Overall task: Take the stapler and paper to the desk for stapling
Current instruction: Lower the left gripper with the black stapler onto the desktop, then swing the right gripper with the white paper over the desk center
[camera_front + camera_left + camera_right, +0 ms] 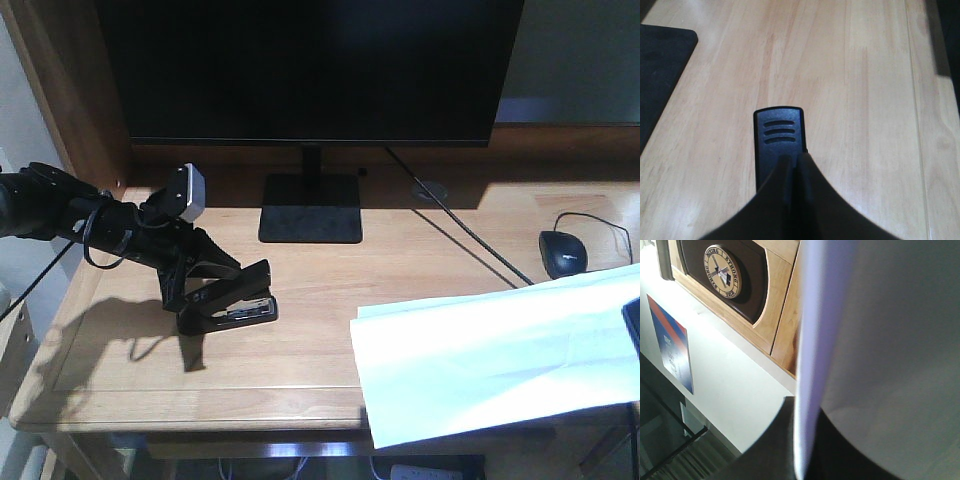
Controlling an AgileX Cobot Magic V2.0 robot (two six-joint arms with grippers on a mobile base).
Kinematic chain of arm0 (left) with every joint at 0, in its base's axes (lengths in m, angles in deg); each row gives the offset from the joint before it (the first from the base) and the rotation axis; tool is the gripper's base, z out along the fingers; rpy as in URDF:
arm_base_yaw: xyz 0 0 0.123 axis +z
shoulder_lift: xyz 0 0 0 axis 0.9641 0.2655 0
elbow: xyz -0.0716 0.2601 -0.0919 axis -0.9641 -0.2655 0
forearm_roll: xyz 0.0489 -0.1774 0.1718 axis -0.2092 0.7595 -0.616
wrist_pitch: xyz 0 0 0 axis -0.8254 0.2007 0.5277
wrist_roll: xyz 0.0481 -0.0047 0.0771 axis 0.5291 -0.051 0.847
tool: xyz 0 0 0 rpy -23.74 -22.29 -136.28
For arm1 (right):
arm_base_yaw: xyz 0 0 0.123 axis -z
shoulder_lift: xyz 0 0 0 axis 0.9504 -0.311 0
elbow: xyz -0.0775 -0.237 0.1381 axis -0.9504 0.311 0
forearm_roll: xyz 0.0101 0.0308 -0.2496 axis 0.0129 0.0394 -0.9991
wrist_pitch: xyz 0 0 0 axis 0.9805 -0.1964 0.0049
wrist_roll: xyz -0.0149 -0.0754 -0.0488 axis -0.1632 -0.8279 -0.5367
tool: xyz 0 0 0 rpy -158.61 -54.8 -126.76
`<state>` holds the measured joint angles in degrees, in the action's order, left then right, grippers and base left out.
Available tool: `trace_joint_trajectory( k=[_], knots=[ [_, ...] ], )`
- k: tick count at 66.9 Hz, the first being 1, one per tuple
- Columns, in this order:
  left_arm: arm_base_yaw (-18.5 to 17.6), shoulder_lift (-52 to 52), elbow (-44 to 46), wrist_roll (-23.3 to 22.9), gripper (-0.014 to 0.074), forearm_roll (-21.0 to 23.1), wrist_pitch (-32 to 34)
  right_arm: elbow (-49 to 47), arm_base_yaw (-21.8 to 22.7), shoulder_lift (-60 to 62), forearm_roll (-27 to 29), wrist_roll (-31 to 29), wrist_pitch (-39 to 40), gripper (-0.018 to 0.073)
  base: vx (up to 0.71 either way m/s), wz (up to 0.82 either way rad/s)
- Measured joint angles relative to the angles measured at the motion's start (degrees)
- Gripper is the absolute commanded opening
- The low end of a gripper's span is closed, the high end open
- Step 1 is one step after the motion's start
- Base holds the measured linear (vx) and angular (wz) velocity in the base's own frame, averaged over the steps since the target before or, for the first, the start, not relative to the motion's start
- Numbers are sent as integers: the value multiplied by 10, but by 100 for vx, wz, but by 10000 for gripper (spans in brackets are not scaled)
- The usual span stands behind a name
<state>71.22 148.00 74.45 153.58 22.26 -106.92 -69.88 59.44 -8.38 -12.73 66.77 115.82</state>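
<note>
1. The desk is light wood made of joined planks, with visible grain, a rounded front edge and a darker wood surround behind.
2. The stapler is small, black and wedge-shaped. It sits on the left half of the desk, in front of and left of the flat square monitor base.
3. In the left wrist view the stapler's end is a rounded matte black tab with three short moulded grooves.
4. The left gripper is clamped on the stapler, its dark fingers meeting over the stapler's top.
5. The left arm reaches in low from the left edge, close to horizontal, and angles down at the wrist to the stapler. A grey camera block sits on top of the wrist.
6. The paper is a plain white rectangular sheet with faint creases. It spreads over the desk's right front, and its near-left corner sticks out past the front edge.
7. The right gripper pinches the paper edge-on between its dark fingers, so the sheet fills the right side of that view.
8. A smooth black mouse lies just behind the paper.
9. A thin cable runs diagonally across the desk.
</note>
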Motion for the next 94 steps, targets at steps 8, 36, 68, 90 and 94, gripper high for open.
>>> trace_joint_trajectory(
  k=[8, 36, 68, 90, 94],
  knots=[
    [0, 1, 0, -1, -8, -1, 0, 0, 0, 0, 0, 0, 0, -5, 0, 0],
    [0, 1, 0, -1, -7, -1, 0, 0, 0, 0, 0, 0, 0, -5, 0, 0],
    [0, 1, 0, -1, -7, -1, 0, 0, 0, 0, 10, 0, 0, -5, 0, 0],
    [0, 1, 0, -1, -6, -1, 0, -1, 0, 0, -74, 10, -53, -5, 0, 0],
    [0, 1, 0, -1, -6, -1, 0, -13, 0, 0, -142, 35, -83, -5, 0, 0]
  ],
)
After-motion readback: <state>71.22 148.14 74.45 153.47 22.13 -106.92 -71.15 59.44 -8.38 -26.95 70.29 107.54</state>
